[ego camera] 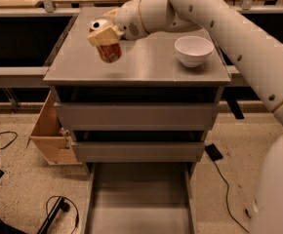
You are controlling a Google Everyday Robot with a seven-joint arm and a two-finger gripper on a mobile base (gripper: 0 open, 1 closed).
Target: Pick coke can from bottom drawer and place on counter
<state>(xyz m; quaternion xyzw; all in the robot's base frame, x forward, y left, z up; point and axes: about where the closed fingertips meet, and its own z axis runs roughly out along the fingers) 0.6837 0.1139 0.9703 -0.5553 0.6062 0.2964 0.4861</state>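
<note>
My gripper (106, 36) is shut on the red coke can (109, 51) and holds it tilted just above the left part of the grey metal counter (146, 67). The can's silver top (98, 24) faces up and left. The bottom drawer (139, 199) is pulled out at the bottom of the view, and its flat floor shows nothing in it. My white arm reaches in from the right across the back of the counter.
A white bowl (193, 50) stands on the counter's right side. A tan wooden box (51, 133) sits on the floor left of the cabinet. Black cables (58, 211) lie on the floor at the lower left and right.
</note>
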